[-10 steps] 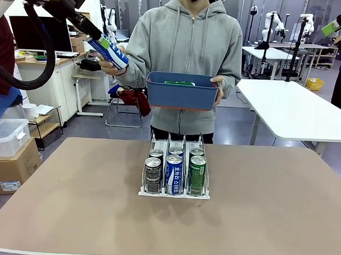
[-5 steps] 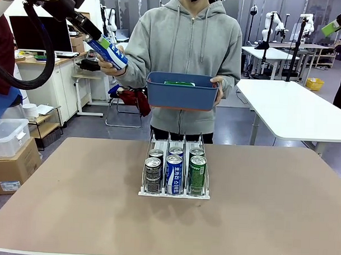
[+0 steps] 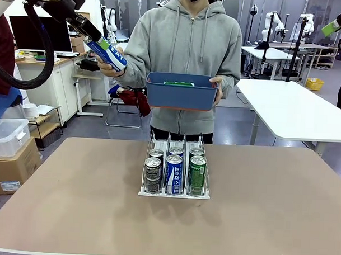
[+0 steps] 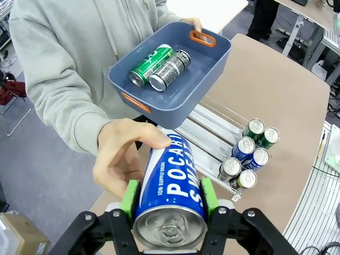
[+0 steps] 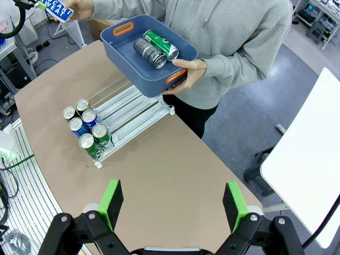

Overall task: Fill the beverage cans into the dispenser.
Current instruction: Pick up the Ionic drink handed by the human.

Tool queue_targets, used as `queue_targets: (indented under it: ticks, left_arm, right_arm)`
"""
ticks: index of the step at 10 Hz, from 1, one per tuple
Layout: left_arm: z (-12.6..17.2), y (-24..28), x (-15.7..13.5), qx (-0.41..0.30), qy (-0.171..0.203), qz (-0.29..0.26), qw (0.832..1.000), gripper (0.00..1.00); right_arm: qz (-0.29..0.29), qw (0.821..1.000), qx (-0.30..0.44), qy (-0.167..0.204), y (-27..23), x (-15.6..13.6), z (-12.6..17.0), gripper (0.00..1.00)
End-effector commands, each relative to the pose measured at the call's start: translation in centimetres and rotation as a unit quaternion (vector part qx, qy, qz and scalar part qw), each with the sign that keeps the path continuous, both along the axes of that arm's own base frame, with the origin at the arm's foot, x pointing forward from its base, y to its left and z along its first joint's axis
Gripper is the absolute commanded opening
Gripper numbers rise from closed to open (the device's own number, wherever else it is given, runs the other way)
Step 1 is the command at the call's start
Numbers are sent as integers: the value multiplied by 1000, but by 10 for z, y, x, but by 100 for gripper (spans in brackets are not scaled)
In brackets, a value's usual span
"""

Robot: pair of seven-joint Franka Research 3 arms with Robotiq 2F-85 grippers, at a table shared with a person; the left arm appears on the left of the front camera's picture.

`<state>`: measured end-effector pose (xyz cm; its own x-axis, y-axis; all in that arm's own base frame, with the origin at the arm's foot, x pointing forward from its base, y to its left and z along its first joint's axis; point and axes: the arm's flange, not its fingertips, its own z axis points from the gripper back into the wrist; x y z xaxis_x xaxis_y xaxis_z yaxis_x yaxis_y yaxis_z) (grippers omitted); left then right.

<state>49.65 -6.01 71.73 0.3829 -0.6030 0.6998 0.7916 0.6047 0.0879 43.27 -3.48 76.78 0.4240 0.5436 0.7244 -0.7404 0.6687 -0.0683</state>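
The wide brown table (image 3: 72, 202) carried the clear acrylic three-lane dispenser (image 3: 169, 143), with six cans (image 3: 174, 172) standing at its front. Behind it, a person in a grey hoodie (image 3: 187, 44) held the blue rectangular plastic tub (image 3: 183, 97), two cans lying inside. The right gripper (image 5: 172, 204) hung with its jaws spread wide and empty. High at the left, the left gripper (image 3: 101, 44) was clamped on a blue-and-white beverage can (image 3: 112, 56), and the person's hand (image 4: 125, 154) curled around its far end. This looked like a handover. Next, the can would need freeing from that hand and lowering into the back of a lane.

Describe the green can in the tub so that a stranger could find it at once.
The person in the grey hoodie holds a blue tub. Two cans lie on their sides in it, side by side. The one meant is the green can with white print; its neighbour, the dark can, is grey-black.
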Motion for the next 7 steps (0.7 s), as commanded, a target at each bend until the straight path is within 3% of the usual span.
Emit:
queue_targets:
  ticks: [1, 7]
  left_arm:
    - [0, 1, 0, 0, -3, 2, 1000, 29]
    - [0, 1, 0, 0, -3, 2, 1000, 29]
  right_arm:
    - [-1, 1000, 0, 0, -1, 0, 0, 100]
    - [-1, 1000, 0, 0, -1, 0, 0, 100]
